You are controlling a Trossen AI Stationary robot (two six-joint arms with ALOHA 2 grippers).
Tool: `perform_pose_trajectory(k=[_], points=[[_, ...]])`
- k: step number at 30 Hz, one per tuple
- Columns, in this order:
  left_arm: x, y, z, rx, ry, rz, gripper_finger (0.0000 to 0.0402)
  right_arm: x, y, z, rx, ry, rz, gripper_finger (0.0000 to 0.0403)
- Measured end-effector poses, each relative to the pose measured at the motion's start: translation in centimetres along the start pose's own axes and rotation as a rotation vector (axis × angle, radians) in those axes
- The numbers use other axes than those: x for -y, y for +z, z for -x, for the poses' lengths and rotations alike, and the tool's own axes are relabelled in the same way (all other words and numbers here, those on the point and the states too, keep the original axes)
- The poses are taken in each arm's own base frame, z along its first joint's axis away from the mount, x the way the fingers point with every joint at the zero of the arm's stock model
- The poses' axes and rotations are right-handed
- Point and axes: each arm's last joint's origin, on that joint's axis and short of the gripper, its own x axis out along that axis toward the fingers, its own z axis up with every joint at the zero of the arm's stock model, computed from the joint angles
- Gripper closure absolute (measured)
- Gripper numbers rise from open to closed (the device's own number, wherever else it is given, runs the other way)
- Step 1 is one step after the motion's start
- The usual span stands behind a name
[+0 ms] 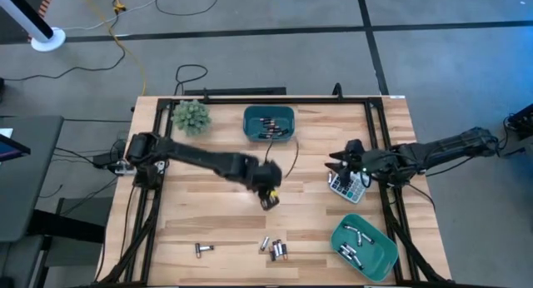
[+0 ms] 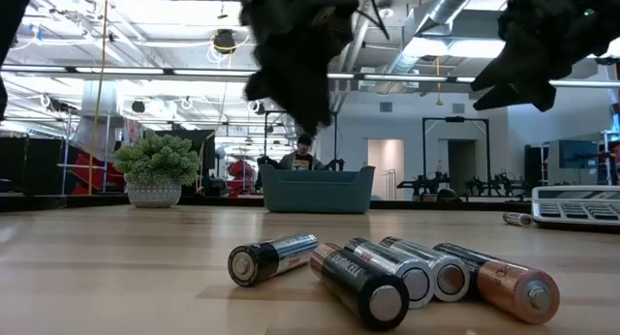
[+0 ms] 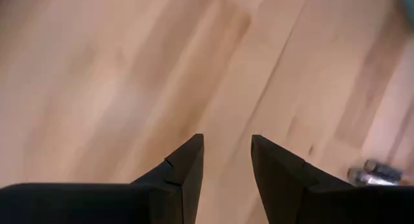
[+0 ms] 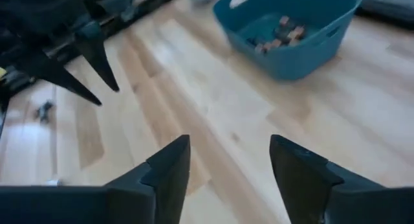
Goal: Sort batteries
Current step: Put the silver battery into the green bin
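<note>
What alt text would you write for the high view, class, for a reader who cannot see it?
Two dark arms reach over a wooden table: the left tool hangs open mid-table behind loose batteries near the front edge, the right tool by a calculator. Two teal bins hold batteries; a small plant sits at the back.

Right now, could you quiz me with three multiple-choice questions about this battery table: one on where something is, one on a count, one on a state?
1. Where is the calculator?
A. beside the plant
B. under the right end effector, by the table's right edge
C. inside a bin

2. How many teal bins hold batteries?
A. one
B. two
C. three

3. What is the left end effector doing?
A. gripping a battery
B. open and empty above bare wood
C. resting inside a bin

Answers:
1 B: the right end effector hangs over it.
2 B: one bin at the far edge, another bin at the near right corner.
3 B: the left end effector shows a gap with only table between its fingers.
</note>
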Motion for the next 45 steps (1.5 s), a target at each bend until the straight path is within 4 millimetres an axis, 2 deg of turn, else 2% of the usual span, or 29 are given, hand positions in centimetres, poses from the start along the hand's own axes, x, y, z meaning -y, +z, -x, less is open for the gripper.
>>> perform_pose_trajectory(k=[3, 7, 11, 16, 21, 26, 32, 38, 45], points=[[1.4, -2.4, -0.7, 0.008, 0.008, 0.041, 0.0276, -0.3, -0.4, -0.6, -0.064, 0.021, -0.006, 0.0164], [2.4, -5.3, -0.5, 0.064, 0.017, 0.08, 0.0276, -0.9, -0.4, -1.7, -0.159, 0.006, -0.054, 0.0163], [1.8, -7.9, 0.4, 0.107, 0.025, 0.131, 0.0276, -1.5, 0.3, -3.3, -0.231, -0.073, -0.105, 0.0163], [0.2, -10.9, 1.9, 0.191, -0.054, 0.161, 0.0276, -1.5, 1.1, -5.5, -0.389, -0.2, -0.174, 0.0163], [-1.9, -14.0, 4.2, 0.258, -0.142, 0.093, 0.0276, -1.4, 1.5, -7.6, -0.52, -0.295, -0.299, 0.0163], [-5.2, -16.5, 6.3, 0.304, -0.133, 0.027, 0.0276, -1.1, 1.0, -9.1, -0.62, -0.397, -0.416, 0.0163], [-9.5, -18.3, 8.9, 0.422, -0.149, -0.004, 0.0276, -1.0, 0.3, -10.0, -0.711, -0.516, -0.474, 0.0163], [-13.5, -20.1, 10.8, 0.503, -0.079, -0.048, 0.0276, -0.5, -0.6, -10.7, -0.755, -0.619, -0.509, 0.0163], [-16.1, -21.2, 12.6, 0.582, 0.015, -0.043, 0.0276, 0.6, -1.4, -12.4, -0.804, -0.676, -0.51, 0.0163]])
